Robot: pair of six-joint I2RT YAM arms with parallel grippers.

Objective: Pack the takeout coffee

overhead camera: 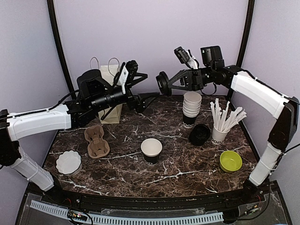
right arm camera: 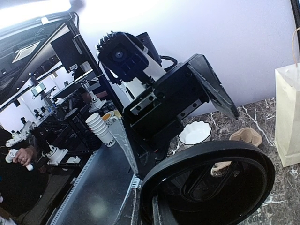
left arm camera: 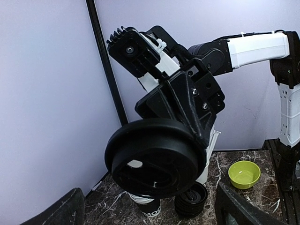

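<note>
Black plastic lid (overhead camera: 162, 84), round, pinched at its rim by the right gripper (overhead camera: 169, 85). The jaws are closed down almost fully on it, and the lid hangs in the air well above the bench (overhead camera: 126, 176).

Right arm: rises from the near right corner, with the forearm stretched leftward at height and the wrist roughly level.

Left gripper (overhead camera: 143, 87): jaws spread as wide as they go, nothing between them. It faces the lid from near by without touching it.

Left arm: reaches up and rightward from the near left, its wrist in front of the paper bag (overhead camera: 112, 110).

On the bench:
- Paper cup (overhead camera: 151, 151): upright, uncovered, at centre.
- Stack of cups (overhead camera: 191, 108): right rear.
- Stack of lids (overhead camera: 199, 134): just beside the cup stack.
- Cup of white sticks (overhead camera: 219, 133): near the lids.
- Green bowl (overhead camera: 230, 161): front right.
- Cup carrier (overhead camera: 97, 140) and white bowl (overhead camera: 69, 161): left.
</note>
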